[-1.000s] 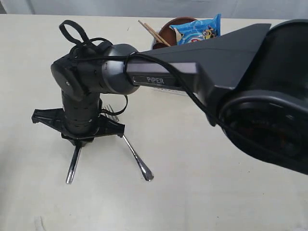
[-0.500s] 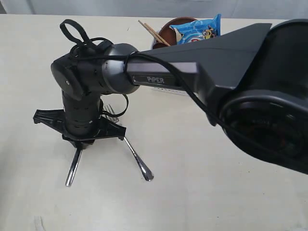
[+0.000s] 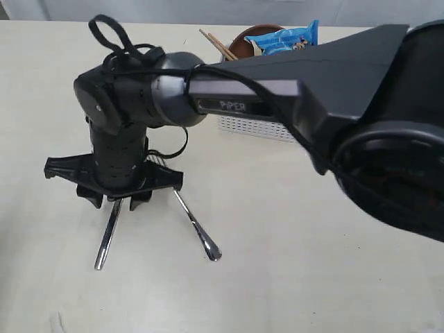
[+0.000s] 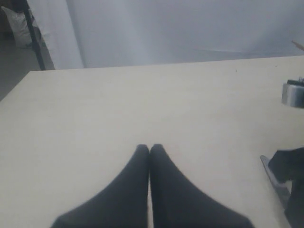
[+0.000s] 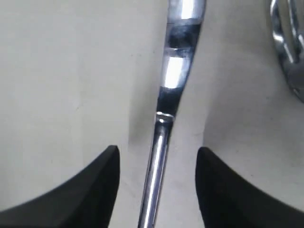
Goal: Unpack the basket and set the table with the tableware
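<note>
Tableware is pictured partly laid out: a slim steel knife (image 3: 106, 239) and a steel fork (image 3: 198, 227) are spread in a V on the pale cream counter (image 3: 291, 277). The right pincer (image 3: 114, 200) is poised over the knife, its black jaws parted, with the knife framed between them and touched by neither. The left pincer (image 4: 149, 151) is pressed shut on nothing, over the counter. Farther back, wooden chopsticks (image 3: 216, 45), a round brown plate (image 3: 244, 40) and a blue chip bag (image 3: 288, 38) are seen in the white perforated plastic basket (image 3: 253, 127).
</note>
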`<state>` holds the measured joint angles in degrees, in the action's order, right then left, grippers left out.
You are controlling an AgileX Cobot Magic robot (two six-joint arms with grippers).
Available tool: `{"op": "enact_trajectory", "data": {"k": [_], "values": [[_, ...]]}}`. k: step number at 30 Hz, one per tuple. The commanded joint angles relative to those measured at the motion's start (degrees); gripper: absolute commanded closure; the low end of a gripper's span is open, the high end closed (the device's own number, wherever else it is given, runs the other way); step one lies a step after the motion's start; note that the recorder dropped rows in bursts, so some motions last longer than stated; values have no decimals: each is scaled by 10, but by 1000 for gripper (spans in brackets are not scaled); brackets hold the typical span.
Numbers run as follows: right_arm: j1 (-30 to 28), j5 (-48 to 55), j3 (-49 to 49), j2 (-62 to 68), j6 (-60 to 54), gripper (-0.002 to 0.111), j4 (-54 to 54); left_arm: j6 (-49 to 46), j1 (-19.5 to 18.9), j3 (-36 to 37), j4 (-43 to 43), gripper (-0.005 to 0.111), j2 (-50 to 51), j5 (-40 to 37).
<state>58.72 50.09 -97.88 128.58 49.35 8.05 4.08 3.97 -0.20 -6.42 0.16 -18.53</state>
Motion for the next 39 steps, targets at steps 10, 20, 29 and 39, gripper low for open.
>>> {"op": "enact_trajectory", "data": {"k": [10,20,29,39], "values": [[-83,199,1,-48,-269,60,-24,-2,-1,2,2,107,-2,0],[-77,180,1,3,-332,60,-20,-2,-1,2,2,107,-2,0],[-77,148,1,22,-337,88,-19,-2,-1,2,2,107,-2,0],[-86,133,1,22,-269,109,15,-2,-1,2,2,107,-2,0]]}}
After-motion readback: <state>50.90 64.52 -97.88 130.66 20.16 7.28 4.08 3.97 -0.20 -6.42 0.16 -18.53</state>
